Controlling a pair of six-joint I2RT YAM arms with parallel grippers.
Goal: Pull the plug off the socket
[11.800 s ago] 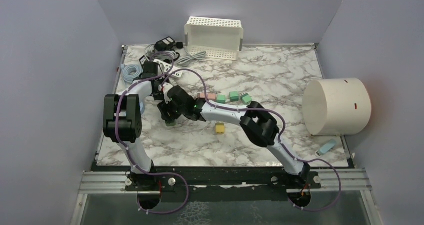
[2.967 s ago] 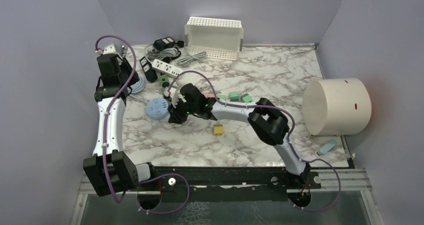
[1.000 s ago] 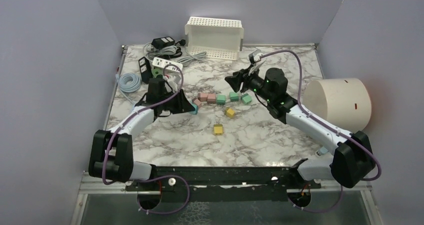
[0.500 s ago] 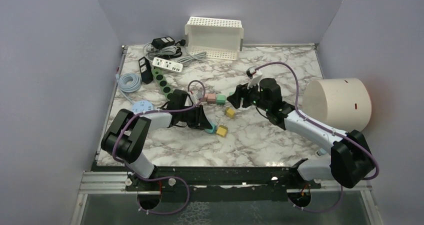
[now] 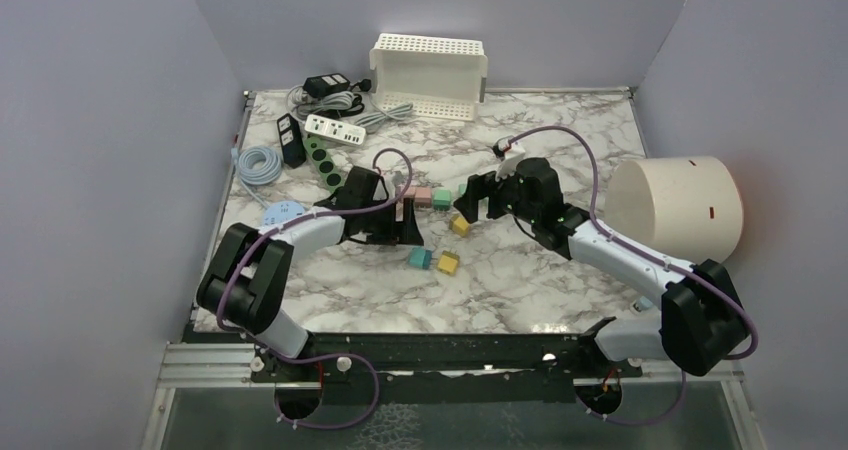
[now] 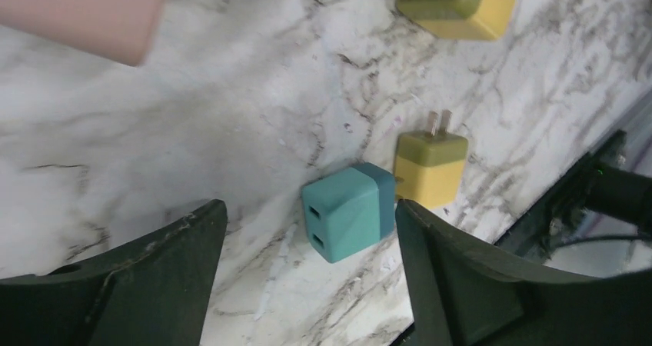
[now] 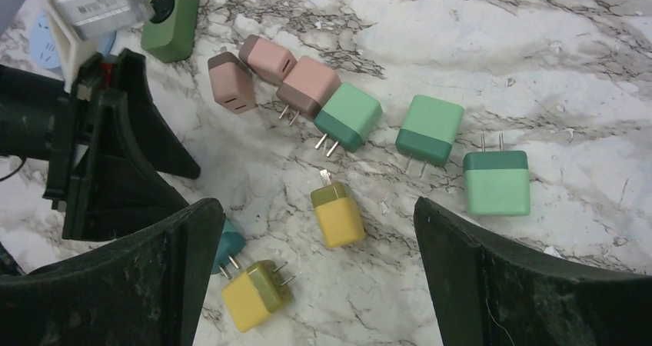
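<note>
Overhead, the left gripper (image 5: 405,228) stands with jaws open and empty, just far of the teal plug (image 5: 419,258). The plug lies loose on the marble table (image 5: 560,150) just beside a yellow plug (image 5: 447,263), well apart from the pale blue round socket (image 5: 285,213). The right gripper (image 5: 478,198) is spread wide, holding nothing.

Left wrist view: the teal plug (image 6: 350,221) lies on its side between the parted fingers (image 6: 154,284), touching neither.

Right wrist view: wide jaws frame loose plugs, and the teal plug (image 7: 229,246) is partly hidden.
</note>
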